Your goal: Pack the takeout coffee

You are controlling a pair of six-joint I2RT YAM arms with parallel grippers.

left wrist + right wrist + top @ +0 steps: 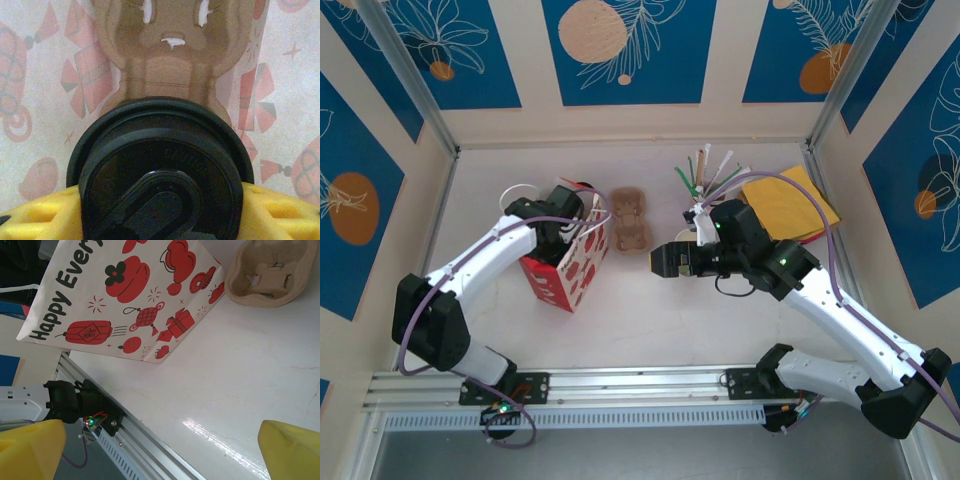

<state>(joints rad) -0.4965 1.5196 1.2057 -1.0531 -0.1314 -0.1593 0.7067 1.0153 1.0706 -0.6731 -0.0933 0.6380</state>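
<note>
Clamping the takeout coffee [160, 170] inside the gift bag [563, 275]: left gripper [568, 222]. Right gripper [665, 262] spread wide, empty, just right of the cup carrier [630, 220].

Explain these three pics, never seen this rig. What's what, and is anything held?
Two robot arms are bolted at a table's near edge. One picture looks down from overhead; the other two come from a camera on each wrist. On the table are a red-and-white gift bag, a pulp cup carrier, straws and yellow paper. The left gripper reaches into the bag, its yellow fingers clamped on the takeout coffee, seen as a black lid. The right gripper is open and empty.
</note>
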